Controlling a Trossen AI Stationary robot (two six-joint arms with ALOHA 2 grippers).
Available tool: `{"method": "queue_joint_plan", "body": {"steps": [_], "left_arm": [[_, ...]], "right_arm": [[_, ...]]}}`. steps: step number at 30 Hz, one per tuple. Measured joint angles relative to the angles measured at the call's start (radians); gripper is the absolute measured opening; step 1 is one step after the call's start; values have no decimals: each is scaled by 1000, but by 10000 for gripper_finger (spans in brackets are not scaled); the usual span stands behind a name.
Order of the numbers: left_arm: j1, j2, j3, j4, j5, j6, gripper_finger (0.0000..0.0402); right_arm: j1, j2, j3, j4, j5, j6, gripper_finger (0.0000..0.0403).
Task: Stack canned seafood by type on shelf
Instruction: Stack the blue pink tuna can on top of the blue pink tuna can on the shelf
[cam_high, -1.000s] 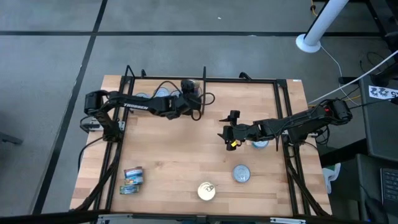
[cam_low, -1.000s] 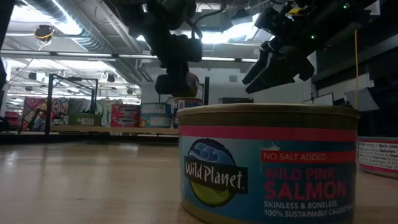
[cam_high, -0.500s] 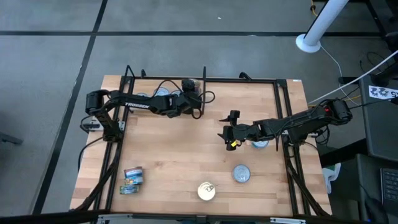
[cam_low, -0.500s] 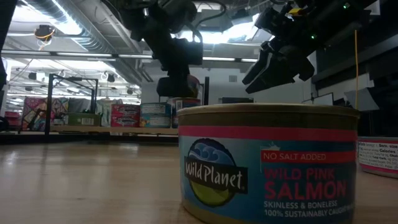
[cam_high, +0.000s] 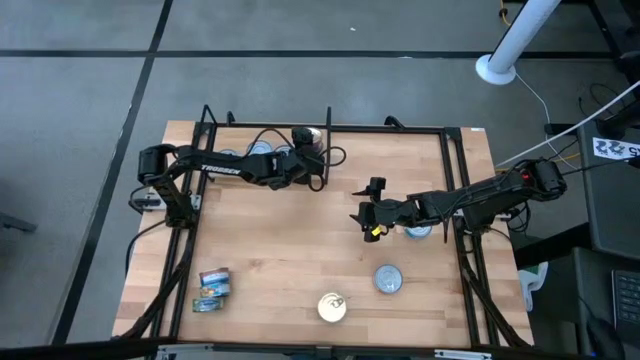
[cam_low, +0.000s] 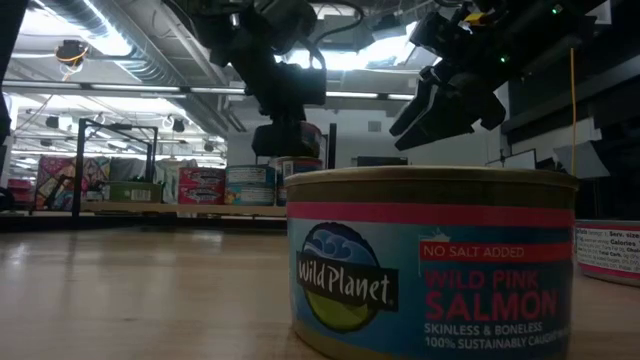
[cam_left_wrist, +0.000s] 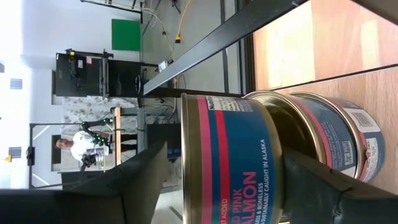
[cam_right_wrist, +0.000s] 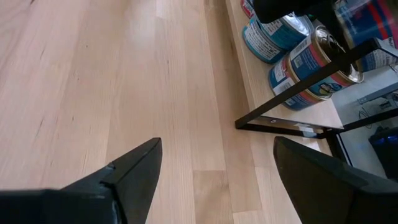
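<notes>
My left gripper (cam_high: 306, 143) is at the far edge of the shelf (cam_high: 390, 127), part open around a red-and-blue salmon can (cam_left_wrist: 230, 162). The can is over another salmon can (cam_left_wrist: 329, 140) in the far row (cam_low: 200, 185). My right gripper (cam_high: 368, 208) hovers open above the middle of the board; its wrist view shows bare wood between its fingers (cam_right_wrist: 134, 168). Loose cans stand on the board: a silver-topped one (cam_high: 388, 278), a gold-topped one (cam_high: 332, 307) and one under the right arm (cam_high: 418, 231). Two labelled tins (cam_high: 212, 290) are near the left edge. My left gripper stands part open around the salmon can's flat ends, one finger (cam_left_wrist: 137, 186) by the top rim (cam_left_wrist: 185, 180) and the other (cam_left_wrist: 323, 186) under the bottom. The fingers come about level from the table's left. The can is upright, clear of the board, partly over the lower can's top; whether they touch, I cannot tell.
A thin black frame edges the board, and a short divider bar (cam_right_wrist: 311, 93) stands beside the stacked cans (cam_right_wrist: 273, 34). A salmon can (cam_low: 430, 265) fills the low view's foreground, with another (cam_low: 610, 250) to its right. Bare wood (cam_high: 280, 240) lies in the board's middle.
My left gripper has opened around the salmon can, hardly moving, over the row of cans. The right arm has kept still.
</notes>
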Motion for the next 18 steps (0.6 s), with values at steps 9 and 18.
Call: {"method": "queue_joint_plan", "body": {"steps": [9,18], "left_arm": [[-29,0,0,1,0,3,272],[-20,0,0,0,0,-48,272]], "right_arm": [[0,0,0,0,0,0,308],[0,0,0,0,0,0,308]]}}
